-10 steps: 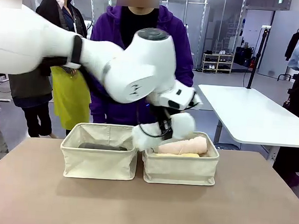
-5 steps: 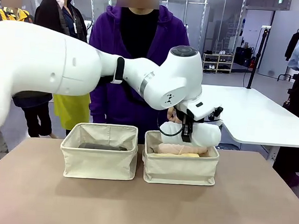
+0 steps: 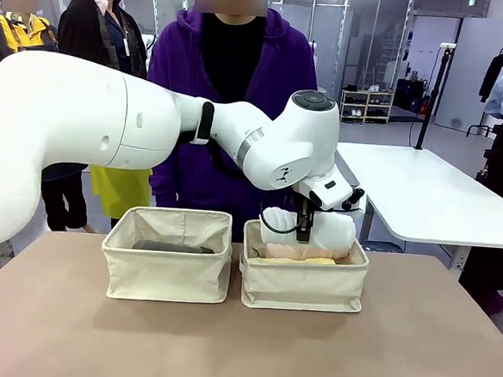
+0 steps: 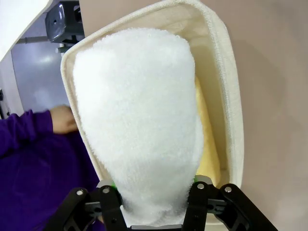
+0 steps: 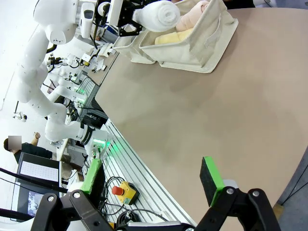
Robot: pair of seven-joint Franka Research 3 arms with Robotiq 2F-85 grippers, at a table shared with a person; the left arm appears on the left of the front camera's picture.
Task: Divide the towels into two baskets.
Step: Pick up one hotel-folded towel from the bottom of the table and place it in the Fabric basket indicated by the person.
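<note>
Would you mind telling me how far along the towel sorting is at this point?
Done: the dark grey towel lies in the left basket; pink and yellow towels lie in the right basket. In hand: the white towel between the left gripper fingers over the right basket. Left: letting go and withdrawing.

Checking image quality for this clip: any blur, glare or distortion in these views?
Front view: sharp, evenly lit, soft shadows under the baskets. Left wrist view: white towel very close, slightly overexposed. Right wrist view: wide-angle tilt, table slanted, bright background.
</note>
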